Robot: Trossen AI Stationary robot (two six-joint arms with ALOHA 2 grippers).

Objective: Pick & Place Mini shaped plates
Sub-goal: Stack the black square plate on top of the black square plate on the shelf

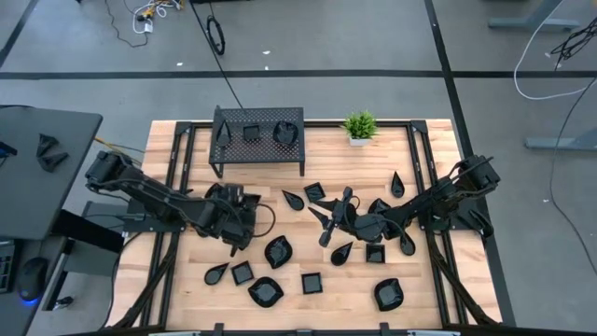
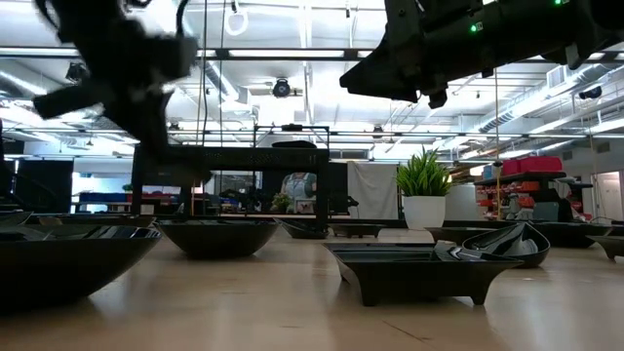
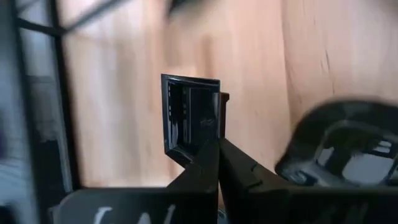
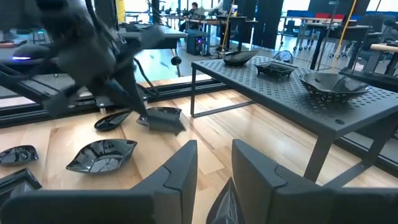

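- The left arm is stretched from the table's nine o'clock edge toward the centre, with the left gripper (image 1: pixel 235 245) angled down over the wood at about nine o'clock of the table's middle.
- In the left wrist view, the left gripper's fingers (image 3: pixel 208 163) are seen pressed together on the rim of a small square plate (image 3: pixel 189 118), which is held on edge above the wooden table (image 3: pixel 249 68).
- A rounded black dish (image 3: pixel 348 143) is seen just beside that grip in the same view.
- The right arm is reached in from the three o'clock edge, its forearm sloping toward the centre, with the right gripper (image 1: pixel 328 220) just right of the table's middle.
- The right gripper's fingers (image 4: pixel 180 163) are held apart in a moderate gap, and the tip of a black plate is seen between them.
- The remaining mini shaped plates (image 1: pixel 280 250) are scattered over the table's middle and six o'clock half, in square, leaf and rounded forms.
- Three dishes are seen resting on the black perforated rack (image 1: pixel 259 136) at twelve o'clock.
- A small potted plant (image 1: pixel 359 126) stands just beside the rack, at about one o'clock.
- In the low view, a square plate (image 2: pixel 419 268) sits flat on the wood in the foreground.
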